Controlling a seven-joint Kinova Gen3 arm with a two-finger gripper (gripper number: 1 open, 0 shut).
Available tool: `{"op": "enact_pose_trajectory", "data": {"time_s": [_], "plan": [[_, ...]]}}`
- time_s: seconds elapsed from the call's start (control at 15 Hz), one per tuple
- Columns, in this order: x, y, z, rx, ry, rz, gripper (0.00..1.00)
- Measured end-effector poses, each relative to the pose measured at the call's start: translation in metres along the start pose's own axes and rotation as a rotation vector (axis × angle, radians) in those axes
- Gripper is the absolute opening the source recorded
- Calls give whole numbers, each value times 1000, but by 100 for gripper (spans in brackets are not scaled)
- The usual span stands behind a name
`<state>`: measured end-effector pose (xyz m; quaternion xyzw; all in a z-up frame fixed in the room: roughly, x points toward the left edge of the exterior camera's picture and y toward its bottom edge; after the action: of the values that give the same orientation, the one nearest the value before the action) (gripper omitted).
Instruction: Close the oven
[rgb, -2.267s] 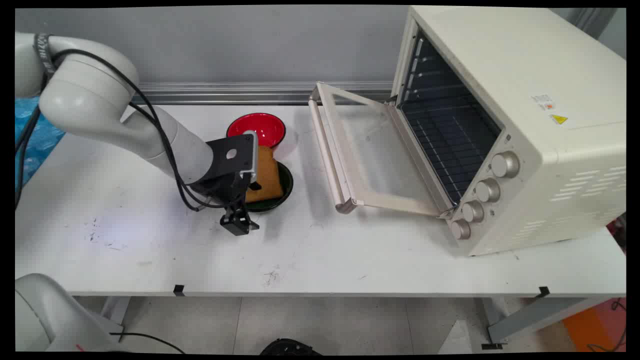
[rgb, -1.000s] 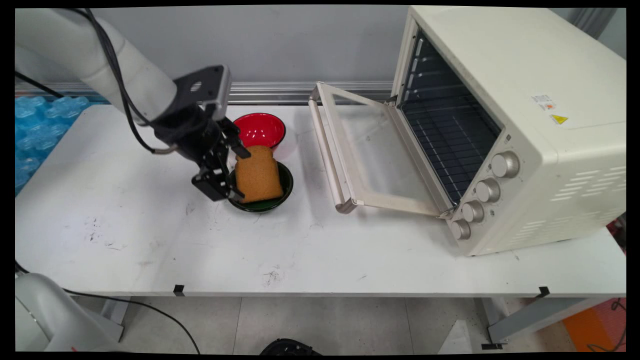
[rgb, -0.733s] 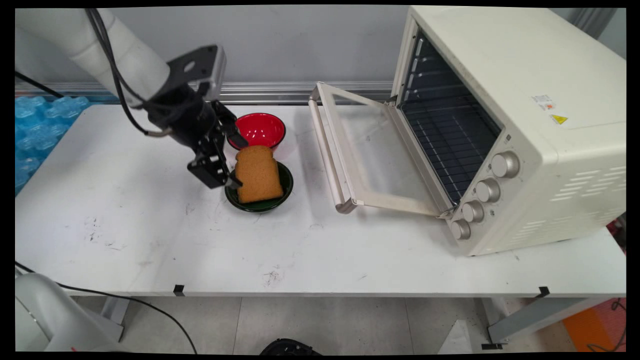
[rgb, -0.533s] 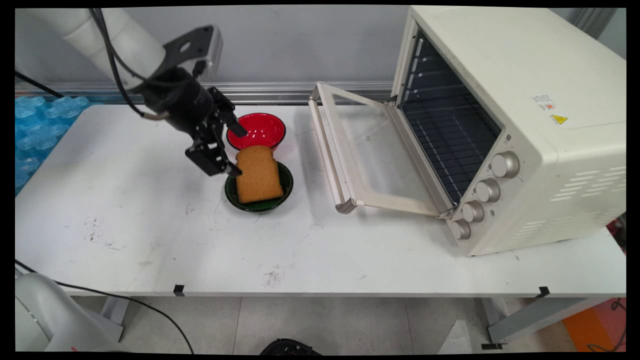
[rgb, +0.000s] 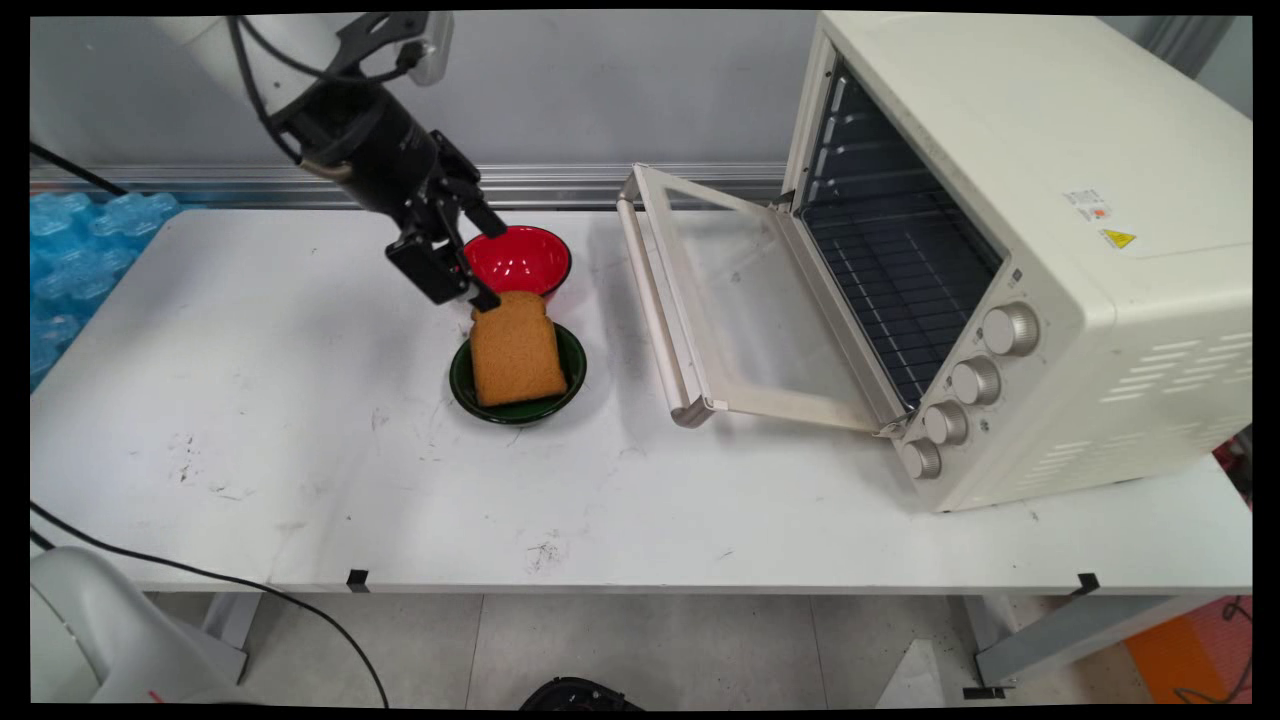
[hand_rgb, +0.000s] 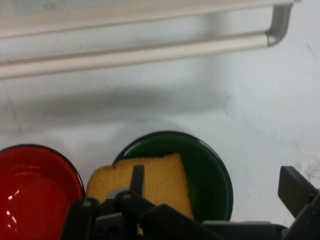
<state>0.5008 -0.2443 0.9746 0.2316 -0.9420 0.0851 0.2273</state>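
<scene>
Two black fingers of the gripper (rgb: 462, 268) are standing apart, hanging empty just above the bread (rgb: 516, 347), which is leaning in the green bowl (rgb: 571, 362) beside the red bowl (rgb: 520, 258).

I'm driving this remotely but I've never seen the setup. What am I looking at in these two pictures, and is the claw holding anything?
The wide picture comes from a fixed camera above the white table. The other comes from a camera on the arm's hand, looking along its claw. The machine is a white robot arm ending in a black two-finger gripper. Its fingers are spread and hold nothing. It hangs over the far edge of a slice of toast, which leans in a green bowl. A red bowl, empty, sits just behind. To the right stands a cream toaster oven with its glass door folded down open.
</scene>
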Motion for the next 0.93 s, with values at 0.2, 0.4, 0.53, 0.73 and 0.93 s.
{"op": "enact_pose_trajectory", "data": {"time_s": [0.2,0.4,0.53,0.73,0.93], "plan": [[10,-8,12,-2,19,-34,100],[19,-14,29,-6,34,-53,100],[23,-18,42,-11,38,-57,100],[26,-22,59,-21,47,-55,100],[28,-26,83,-30,54,-54,100]]}}
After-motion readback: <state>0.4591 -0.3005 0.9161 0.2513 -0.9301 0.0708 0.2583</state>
